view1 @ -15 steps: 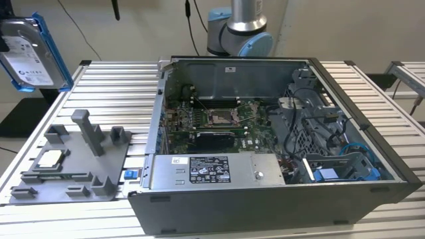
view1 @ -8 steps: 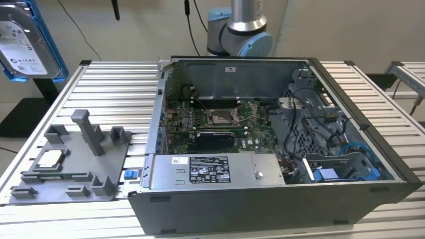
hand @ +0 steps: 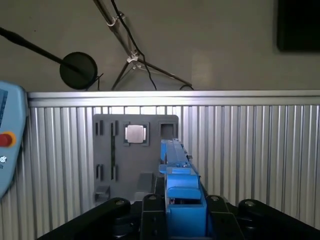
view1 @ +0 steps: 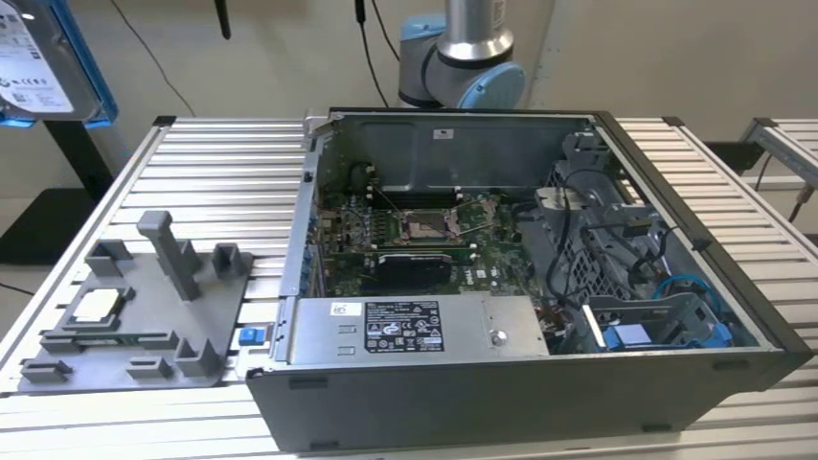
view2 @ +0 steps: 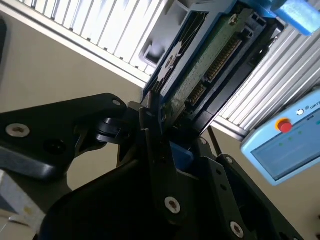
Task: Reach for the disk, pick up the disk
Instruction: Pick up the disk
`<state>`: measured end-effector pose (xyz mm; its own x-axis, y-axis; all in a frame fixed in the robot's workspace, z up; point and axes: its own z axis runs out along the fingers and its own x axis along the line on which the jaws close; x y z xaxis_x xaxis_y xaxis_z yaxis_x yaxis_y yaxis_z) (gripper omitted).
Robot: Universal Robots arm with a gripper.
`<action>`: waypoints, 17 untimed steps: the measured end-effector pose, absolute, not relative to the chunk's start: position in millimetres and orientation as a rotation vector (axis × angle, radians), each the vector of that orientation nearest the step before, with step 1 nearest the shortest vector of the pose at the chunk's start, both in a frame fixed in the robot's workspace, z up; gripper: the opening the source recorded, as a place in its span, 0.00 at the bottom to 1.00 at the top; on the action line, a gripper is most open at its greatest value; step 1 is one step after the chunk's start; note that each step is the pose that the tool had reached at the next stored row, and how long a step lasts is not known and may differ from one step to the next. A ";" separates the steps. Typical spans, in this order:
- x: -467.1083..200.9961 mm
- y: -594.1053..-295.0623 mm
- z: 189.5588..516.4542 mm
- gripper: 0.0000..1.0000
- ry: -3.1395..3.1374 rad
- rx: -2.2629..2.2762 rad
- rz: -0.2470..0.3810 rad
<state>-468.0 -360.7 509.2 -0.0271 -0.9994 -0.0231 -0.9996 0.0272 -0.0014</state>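
The disk (view1: 45, 57), silver-grey with a white label and a bright blue frame, hangs high above the table at the exterior view's upper left corner. In the second wrist view its green circuit-board underside (view2: 210, 60) shows, and my gripper (view2: 165, 117) is shut on its near end with black fingers (view2: 150, 125) pressed against it. In the first wrist view the disk (hand: 176, 170) stands edge-on, rising from my gripper (hand: 182, 205), well above the ribbed table.
An open computer case (view1: 665, 240) takes up the table's middle and right. A grey fixture plate with posts (view1: 141, 335) (hand: 150, 167) lies at the exterior view's left, a small silver chip (view1: 100, 305) (hand: 135, 134) on it. A teach pendant (view2: 285, 145) sits nearby.
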 end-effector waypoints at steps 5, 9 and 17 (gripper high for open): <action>-468.0 -360.8 531.3 0.00 2.239 -2.179 0.023; -468.0 -360.8 540.8 0.00 2.239 -2.179 0.024; -468.0 -360.8 543.8 0.00 2.239 -2.179 0.024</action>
